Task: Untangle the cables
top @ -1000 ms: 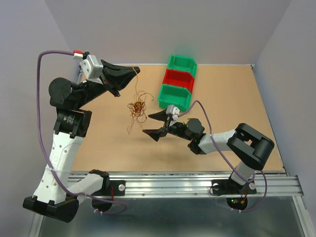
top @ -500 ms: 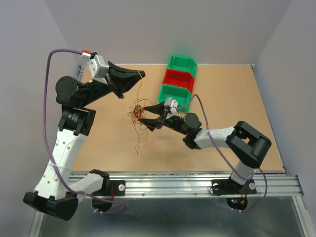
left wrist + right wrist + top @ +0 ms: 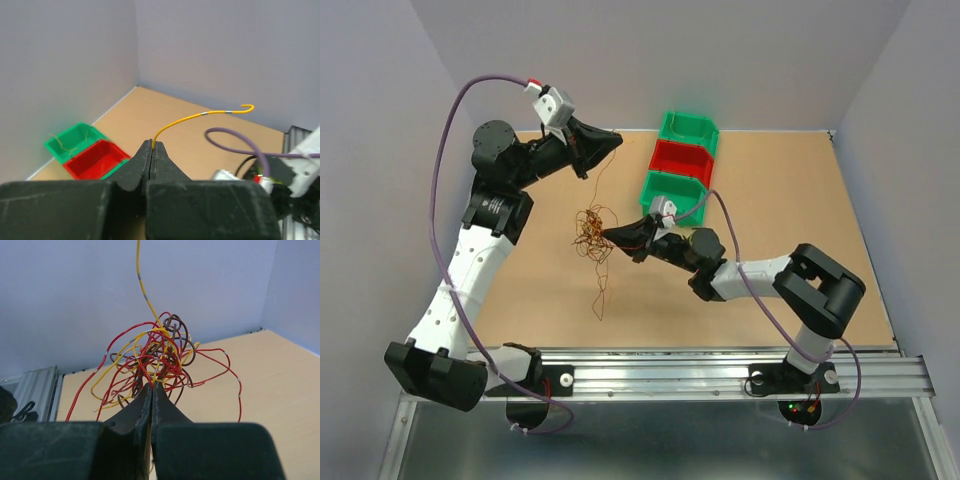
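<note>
The cables (image 3: 592, 228) are a knot of thin red, yellow and brown wires, lifted a little above the table's middle. One loose strand (image 3: 601, 296) trails from it toward the near edge. My right gripper (image 3: 606, 236) is shut on the knot's right side; in the right wrist view the tangle (image 3: 156, 354) bunches at the closed tips (image 3: 151, 386). A yellow cable (image 3: 141, 281) rises from the knot to my left gripper (image 3: 616, 142), held high at the back. The left gripper (image 3: 151, 145) is shut on that yellow cable (image 3: 190, 118), whose free end curls beyond the tips.
Three bins stand in a row at the back right: green (image 3: 690, 130), red (image 3: 682, 157) and green (image 3: 672, 192). The left wrist view shows the red bin (image 3: 97, 159) and a green one (image 3: 75, 140) with a wire in it. A purple arm cable (image 3: 240, 147) loops nearby.
My right gripper moved left into the tangle and shut on it. My left gripper swung right and toward the back, still holding the yellow cable, and the knot shifted slightly left with a strand dangling.
</note>
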Tool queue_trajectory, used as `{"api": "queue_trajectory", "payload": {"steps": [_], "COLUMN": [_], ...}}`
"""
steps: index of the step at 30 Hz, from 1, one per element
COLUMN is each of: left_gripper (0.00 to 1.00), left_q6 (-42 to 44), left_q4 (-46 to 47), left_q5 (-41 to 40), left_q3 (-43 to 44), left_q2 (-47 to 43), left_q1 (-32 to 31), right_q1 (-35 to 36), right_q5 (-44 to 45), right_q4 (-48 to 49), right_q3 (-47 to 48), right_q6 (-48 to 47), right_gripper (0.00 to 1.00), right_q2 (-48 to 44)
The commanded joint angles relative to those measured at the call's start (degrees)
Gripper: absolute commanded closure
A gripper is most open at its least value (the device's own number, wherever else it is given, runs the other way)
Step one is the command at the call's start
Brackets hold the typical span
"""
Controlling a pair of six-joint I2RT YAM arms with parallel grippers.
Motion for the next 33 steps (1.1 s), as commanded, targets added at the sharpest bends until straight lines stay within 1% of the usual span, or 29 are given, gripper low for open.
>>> {"api": "queue_trajectory", "payload": {"steps": [1,2,3,4,5,6,7,8,10,11,14,17,19,20,22,23,26,29,33], "left_gripper": [0.94,0.85,0.66,0.37,0.23,0.08,0.01,0.01,0.01,0.01,0.01,0.01,0.01,0.01,0.04,0.05,0.06,0.07,0.08], "left_q6": [5.8,6.6,7.1,7.1,8.5,9.4,10.2,11.1,12.7,13.0,13.2,14.3,14.5,15.3,16.7,17.6,21.3,25.9,28.3], "left_q4": [-0.8,-0.4,-0.3,-0.8,-1.6,-3.1,-3.6,-3.8,-2.7,-2.3,-2.1,-0.9,0.9,2.5,3.3,3.3,1.9,-0.3,-1.2], "left_q5": [-7.0,-7.9,-8.6,-8.6,-8.4,-7.5,-6.4,-5.1,-2.4,-0.8,5.9,8.9,10.5,14.0,18.1,21.5,21.6,18.0,15.3], "left_q3": [-2.3,-3.2,-4.7,-5.2,-5.7,-6.7,-7.5,-8.4,-12.1,-13.2,-15.0,-15.9,-18.0,-18.9,-21.2,-21.6,-23.0,-24.3,-25.8], "left_q2": [0.5,0.5,0.5,0.7,0.7,0.9,0.7,0.3,-1.7,-2.3,-3.1,-3.1,-3.1,-2.8,-2.0,-1.6,-0.2,0.7,3.8], "left_q1": [1.3,1.4,1.6,2.3,2.8,3.2,3.6,4.7,5.8,5.9,7.2,8.0,8.0,8.0,8.0,8.0,7.9,7.9,7.9], "right_q1": [0.1,0.1,0.1,0.1,0.0,0.1,0.1,0.1,0.1,0.1,0.1,0.1,0.1,0.1,0.1,0.1,0.1,0.1,0.1], "right_q5": [-0.5,0.6,1.9,4.0,9.1,11.1,12.7,14.5,20.5,20.5,27.9,30.7,31.0,31.0,31.3,31.3,31.5,31.2,30.5], "right_q4": [2.9,2.7,2.1,0.4,-7.1,-10.8,-13.4,-16.8,-19.8,-20.7,-22.4,-22.6,-22.6,-22.6,-22.6,-22.4,-22.5,-22.4,-22.5], "right_q3": [-4.2,-6.2,-6.9,-7.3,-6.5,-5.9,-5.8,-5.9,-6.4,-6.5,-6.3,-6.0,-5.9,-5.8,-5.7,-5.6,-5.3,-4.8,-4.4], "right_q6": [1.6,2.3,2.6,3.2,4.6,5.1,5.8,7.3,8.2,8.4,8.8,9.7,10.2,10.4,10.6,10.6,10.5,10.2,9.8], "right_gripper": [0.99,0.99,0.99,0.99,1.00,0.99,1.00,0.99,1.00,0.99,0.99,0.99,0.99,1.00,0.99,0.99,1.00,1.00,1.00], "right_q2": [-5.7,-6.5,-7.4,-9.8,-10.9,-12.3,-13.1,-14.6,-16.4,-16.7,-16.9,-16.1,-15.8,-15.6,-15.2,-14.9,-14.5,-14.0,-13.7]}}
